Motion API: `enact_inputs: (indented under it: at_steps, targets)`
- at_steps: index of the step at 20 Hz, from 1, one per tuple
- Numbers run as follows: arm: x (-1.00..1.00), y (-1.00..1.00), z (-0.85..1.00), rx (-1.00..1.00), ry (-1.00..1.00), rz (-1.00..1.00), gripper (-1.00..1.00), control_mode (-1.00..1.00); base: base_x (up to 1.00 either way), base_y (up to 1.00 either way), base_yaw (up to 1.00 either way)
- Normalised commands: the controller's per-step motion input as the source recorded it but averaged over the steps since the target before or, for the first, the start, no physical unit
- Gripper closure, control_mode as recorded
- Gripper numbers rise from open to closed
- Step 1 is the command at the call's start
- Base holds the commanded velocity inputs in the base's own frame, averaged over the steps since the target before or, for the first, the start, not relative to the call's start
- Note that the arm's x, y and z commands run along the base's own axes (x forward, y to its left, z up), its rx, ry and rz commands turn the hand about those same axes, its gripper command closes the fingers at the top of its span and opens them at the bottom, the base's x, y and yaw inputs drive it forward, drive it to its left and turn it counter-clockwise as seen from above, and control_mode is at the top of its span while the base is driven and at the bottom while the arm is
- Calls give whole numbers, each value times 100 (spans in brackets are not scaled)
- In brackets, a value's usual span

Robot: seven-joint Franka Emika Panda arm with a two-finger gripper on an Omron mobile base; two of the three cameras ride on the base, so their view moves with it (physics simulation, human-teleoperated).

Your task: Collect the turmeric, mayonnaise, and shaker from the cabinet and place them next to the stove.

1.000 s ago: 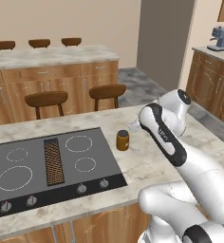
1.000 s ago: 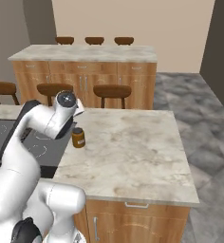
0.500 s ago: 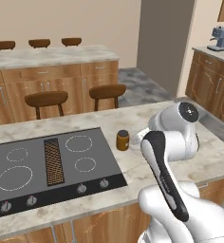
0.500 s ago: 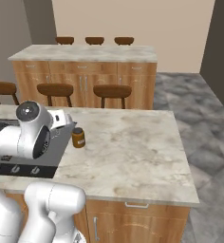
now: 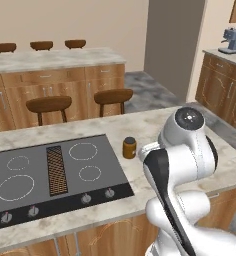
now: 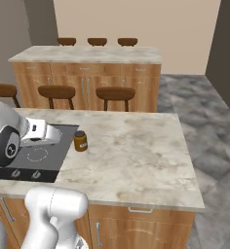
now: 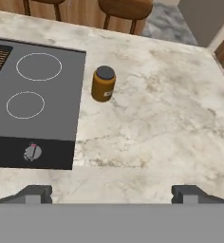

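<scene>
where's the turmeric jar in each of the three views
Left base view: turmeric just right of centre, on the counter off the stove's right edge.
Right base view: turmeric left of centre, beside the stove's right edge.
Hand view: turmeric upper middle, right of the stove.
Shared landmark: the stove's right edge.
</scene>
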Motion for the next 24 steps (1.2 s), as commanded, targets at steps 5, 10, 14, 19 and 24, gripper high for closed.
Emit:
enact_inputs:
  at_steps: [5,10,14,19,24]
  targets:
    - [-59,-28,0,0,1,-11,-100,-100,0,0,0]
    - [-9,-7,-9,0,1,-2,-100,-100,0,0,0]
    - [-4,0,0,0,-1,0,-100,100,-50,-11,-10]
    - [0,0,0,0,0,0,-100,100,-67,-6,-44]
    - [0,0,0,0,0,0,-100,100,-18,-43,-48]
